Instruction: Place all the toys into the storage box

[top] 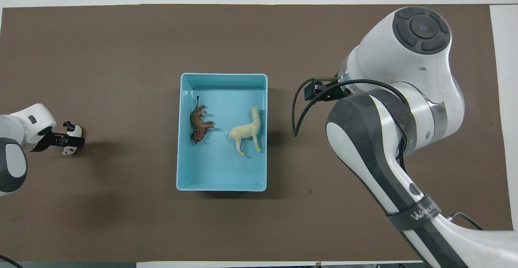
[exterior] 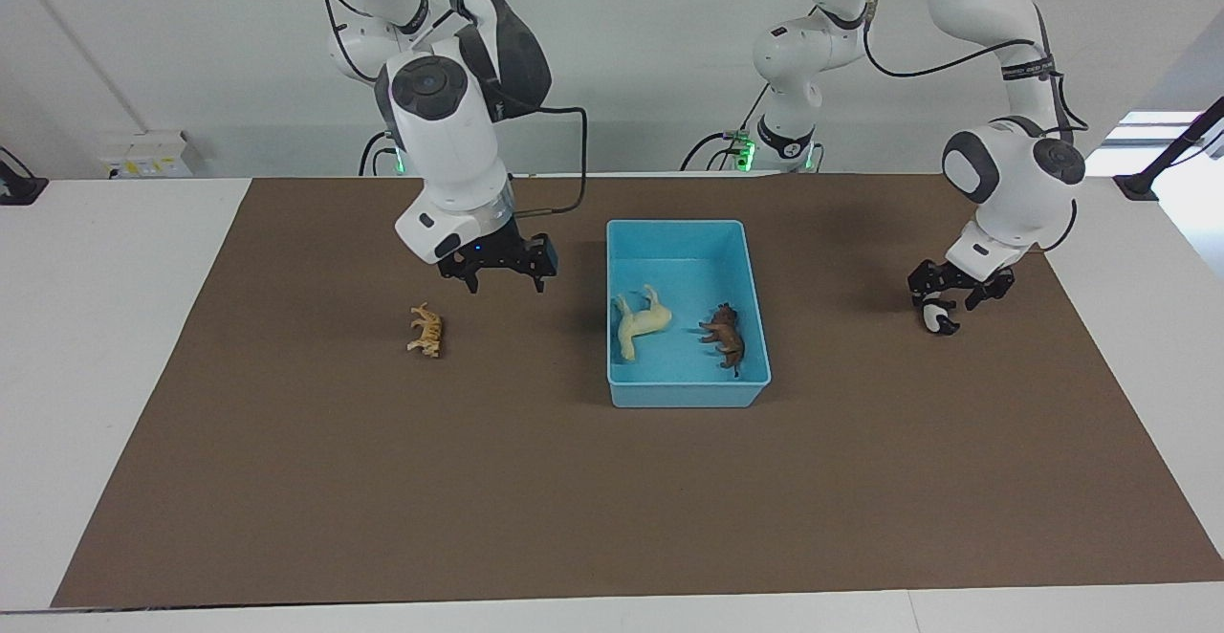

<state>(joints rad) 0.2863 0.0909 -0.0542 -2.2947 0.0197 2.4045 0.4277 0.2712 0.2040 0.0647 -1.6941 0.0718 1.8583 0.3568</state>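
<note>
While "WANLE" marks the right arm, both arms' fingers spread wide, holding nothing.

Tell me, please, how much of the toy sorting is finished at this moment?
Half. The horse and lion lie in the storage box. The open left hand is down at the panda. The open right hand hangs over the mat near the tiger, which lies outside the box.

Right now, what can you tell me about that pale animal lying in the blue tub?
The pale cream horse looks like smooth moulded plastic, with a long neck and four stiff legs. It lies on its side on the floor of the storage box, close to the wall toward the right arm's end. No gripper touches it, and it lies apart from the brown lion.
</note>
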